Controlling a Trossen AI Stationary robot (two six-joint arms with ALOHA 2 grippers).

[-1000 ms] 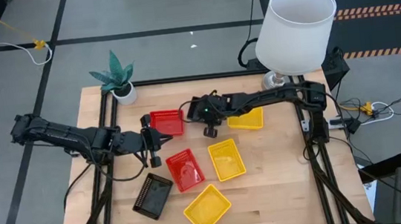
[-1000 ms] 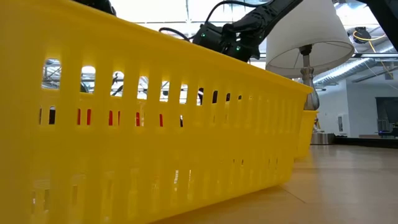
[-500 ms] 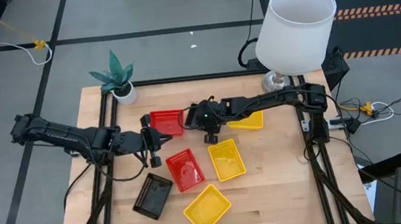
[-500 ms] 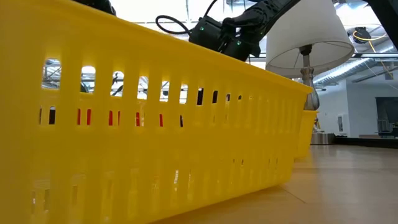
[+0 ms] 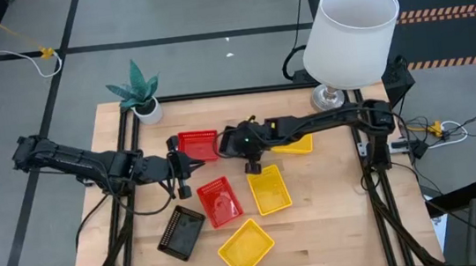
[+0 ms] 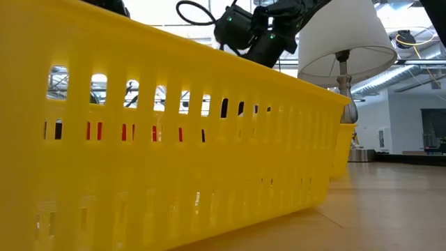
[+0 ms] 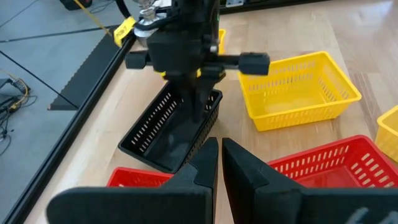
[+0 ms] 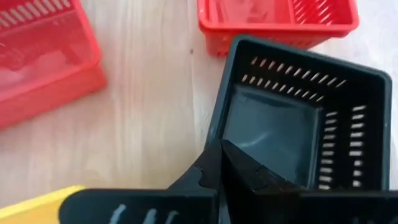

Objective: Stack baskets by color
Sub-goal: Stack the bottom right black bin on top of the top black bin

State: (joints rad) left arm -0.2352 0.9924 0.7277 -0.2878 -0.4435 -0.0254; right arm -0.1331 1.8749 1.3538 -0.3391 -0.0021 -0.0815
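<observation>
The wooden table (image 5: 337, 229) carries a white-shaded lamp (image 5: 353, 32) at its far right corner and a potted plant (image 5: 138, 95) at its far left. The right arm reaches across from the lamp side to the middle, where the right gripper (image 8: 219, 152) is shut and empty above a black basket (image 8: 298, 124). That basket has its open mouth up; whether it touches the wood cannot be told. The left arm lies along the left side, the left gripper (image 7: 219, 146) beside the far red basket (image 5: 197, 144), fingers drawn to a thin slit with nothing between them. That basket's long axis runs across the table. A second red basket (image 5: 219, 200) and a yellow basket (image 5: 269, 189) sit side by side in the middle, long axes running far to near. A second black basket (image 5: 181, 232) and the nearest yellow basket (image 5: 245, 246) lie diagonally near the front edge. A third yellow basket (image 5: 300, 145) shows partly under the right arm.
</observation>
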